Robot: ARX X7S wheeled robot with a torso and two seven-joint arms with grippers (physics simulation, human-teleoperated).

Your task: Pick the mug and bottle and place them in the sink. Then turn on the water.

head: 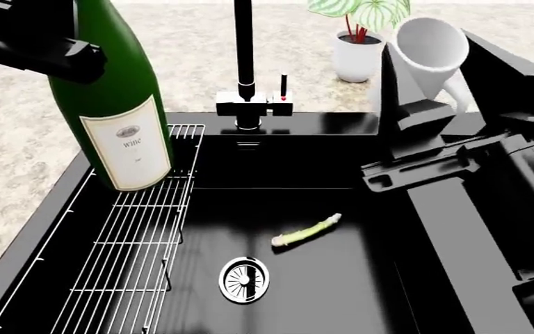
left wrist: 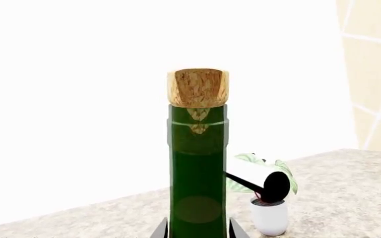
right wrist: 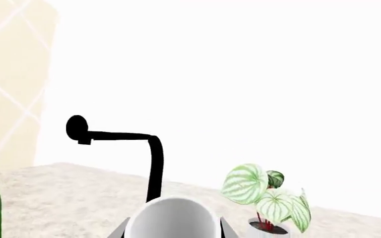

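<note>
My left gripper (left wrist: pixel 198 232) is shut on the dark green bottle (left wrist: pixel 198 163), which has a tan cork top (left wrist: pixel 198 87). In the head view the bottle (head: pixel 111 104) hangs upright over the left edge of the black sink (head: pixel 295 174), above the wire rack (head: pixel 137 236). My right gripper (right wrist: pixel 170 234) is shut on the white mug (right wrist: pixel 171 218). In the head view the mug (head: pixel 431 50) is held tilted above the sink's right side. The black faucet (head: pixel 243 49) stands at the back of the sink. No water stream shows.
A white pot with a green plant (head: pixel 355 42) stands on the speckled counter (head: pixel 7 160) behind the sink. A small green stalk (head: pixel 306 231) lies in the basin near the round steel drain (head: pixel 245 280). A faucet lever with a red dot (head: pixel 284 87) is beside the faucet base.
</note>
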